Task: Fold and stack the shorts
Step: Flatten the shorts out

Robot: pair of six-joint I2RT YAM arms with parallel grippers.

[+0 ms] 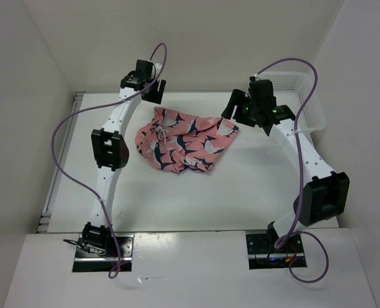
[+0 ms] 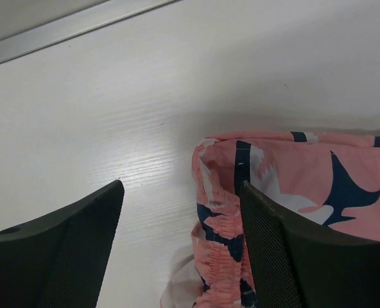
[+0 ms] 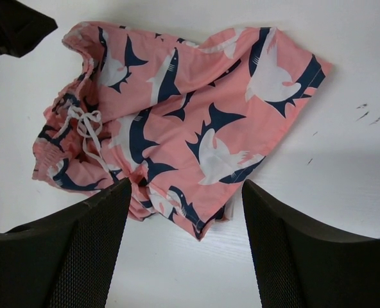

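A white mesh basket (image 1: 307,102) sits at the white table's (image 1: 196,199) far right corner.

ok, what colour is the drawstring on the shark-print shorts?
White; the thin cord drawstring shows best in the right wrist view.

Below my right tool (image 3: 187,183), the shorts (image 3: 177,128): thin cloth, matt, printed, creased; waistband puckered, drawstring of white cord. Under my left tool (image 2: 181,186), the desk (image 2: 145,83): white, matt, fine wood-like grain. Beyond that tool, an edge strip (image 2: 68,29): grey metal, dull sheen. Inner faces of my fingers (image 2: 68,256): black, matt, finely dotted texture. Scuffs (image 3: 363,112) right of right tool: small dark marks on the desk. Basket (image 1: 309,96) beside right tool: white plastic lattice.
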